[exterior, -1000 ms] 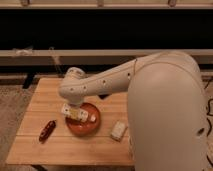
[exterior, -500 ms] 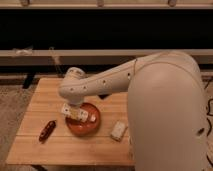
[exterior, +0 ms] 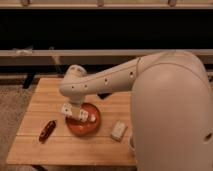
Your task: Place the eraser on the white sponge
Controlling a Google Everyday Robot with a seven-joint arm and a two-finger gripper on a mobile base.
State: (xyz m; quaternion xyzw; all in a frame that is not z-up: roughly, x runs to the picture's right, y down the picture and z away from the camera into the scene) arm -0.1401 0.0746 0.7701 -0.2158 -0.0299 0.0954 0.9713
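My gripper (exterior: 75, 112) hangs over the left part of the red plate (exterior: 86, 128), near the table's middle. A small dark piece (exterior: 104, 95), seemingly the eraser, shows on the table just under my arm, behind the plate and apart from the gripper. The white sponge (exterior: 118, 130) lies flat on the table to the right of the plate, with nothing on it. A whitish piece (exterior: 92, 118) sits in the plate beside the gripper.
A reddish-brown oblong item (exterior: 47, 130) lies at the front left of the wooden table (exterior: 45, 150). My arm's bulky body (exterior: 170, 115) covers the table's right side. A dark wall with rails stands behind.
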